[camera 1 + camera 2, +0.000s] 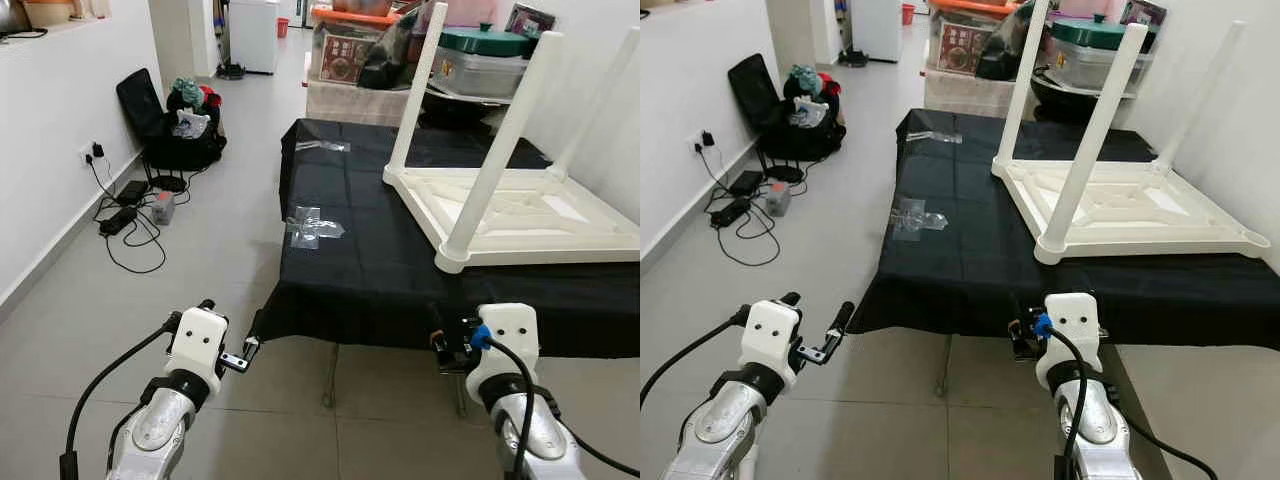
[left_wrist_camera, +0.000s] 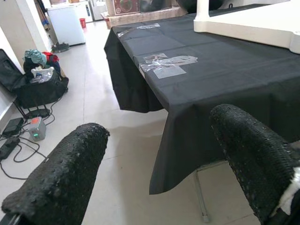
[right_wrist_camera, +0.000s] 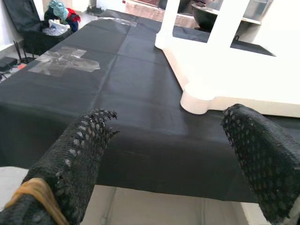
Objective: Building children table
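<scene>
A white children's table (image 1: 520,215) lies upside down on the right part of a low table covered in black cloth (image 1: 360,265). Three of its white legs stand up; the nearest leg (image 1: 500,140) rises from the front corner. Strips of clear tape are stuck on the cloth to its left. My left gripper (image 1: 228,325) hangs open over the floor, just left of the cloth's front corner. At the cloth's front edge my right gripper (image 1: 1025,325) is open and empty, below the white table's nearest corner (image 3: 199,101).
A black bag stuffed with clothes (image 1: 185,125) leans on the left wall, with cables and a charger (image 1: 125,215) on the floor beside it. Boxes and a green-lidded pot (image 1: 480,55) stand behind the table. Tiled floor (image 1: 210,260) runs along its left side.
</scene>
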`<state>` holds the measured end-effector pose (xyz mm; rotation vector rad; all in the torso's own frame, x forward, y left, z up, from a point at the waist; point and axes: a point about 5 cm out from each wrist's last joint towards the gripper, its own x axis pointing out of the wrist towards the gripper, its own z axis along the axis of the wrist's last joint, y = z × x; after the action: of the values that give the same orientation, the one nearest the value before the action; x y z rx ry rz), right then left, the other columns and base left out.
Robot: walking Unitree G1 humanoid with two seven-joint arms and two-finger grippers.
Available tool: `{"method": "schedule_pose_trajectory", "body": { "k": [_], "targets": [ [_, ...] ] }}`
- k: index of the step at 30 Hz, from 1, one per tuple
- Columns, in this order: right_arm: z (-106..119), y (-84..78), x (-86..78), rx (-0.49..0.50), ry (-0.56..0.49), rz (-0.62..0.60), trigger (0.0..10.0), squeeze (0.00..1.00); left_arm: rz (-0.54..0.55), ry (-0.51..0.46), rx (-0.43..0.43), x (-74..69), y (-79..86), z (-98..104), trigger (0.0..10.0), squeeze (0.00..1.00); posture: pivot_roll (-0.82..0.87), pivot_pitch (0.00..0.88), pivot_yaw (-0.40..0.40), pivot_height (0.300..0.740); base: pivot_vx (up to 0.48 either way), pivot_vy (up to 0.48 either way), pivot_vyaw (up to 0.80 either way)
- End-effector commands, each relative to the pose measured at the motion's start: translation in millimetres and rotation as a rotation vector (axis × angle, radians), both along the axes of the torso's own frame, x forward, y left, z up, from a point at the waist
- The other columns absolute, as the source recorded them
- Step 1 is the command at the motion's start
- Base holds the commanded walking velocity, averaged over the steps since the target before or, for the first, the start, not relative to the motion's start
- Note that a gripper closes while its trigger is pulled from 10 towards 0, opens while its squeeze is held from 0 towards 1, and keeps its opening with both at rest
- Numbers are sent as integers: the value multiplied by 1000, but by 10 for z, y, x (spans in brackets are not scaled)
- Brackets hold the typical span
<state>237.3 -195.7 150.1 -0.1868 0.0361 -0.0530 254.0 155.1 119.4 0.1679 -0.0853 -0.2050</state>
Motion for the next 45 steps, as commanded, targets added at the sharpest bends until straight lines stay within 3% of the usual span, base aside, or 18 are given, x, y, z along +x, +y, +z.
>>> {"method": "schedule_pose_trajectory", "body": {
  "k": [1,16,31,33,39,45],
  "targets": [
    [-23,11,17,-44,3,14,10000,0,6,9,20,-13,15,-6,10000,0,18,0,-116,740,0,0,800],
    [-26,4,40,-16,4,3,10000,0,7,8,21,10,15,1,10000,0,21,0,-115,740,167,0,93],
    [-26,15,61,-59,-1,16,10000,0,2,-2,3,18,5,19,10000,0,24,0,-118,740,193,0,107],
    [-28,19,62,-14,-3,9,10000,0,-3,3,7,20,-1,15,10000,0,24,0,-117,740,0,0,800],
    [-26,20,70,-97,-1,24,10000,0,-5,-1,0,17,-1,19,10000,0,24,0,-115,740,160,0,533],
    [-34,-18,64,-16,-6,-11,10000,0,7,10,-2,23,1,14,10000,0,24,0,-116,740,182,0,267]
  ]
}}
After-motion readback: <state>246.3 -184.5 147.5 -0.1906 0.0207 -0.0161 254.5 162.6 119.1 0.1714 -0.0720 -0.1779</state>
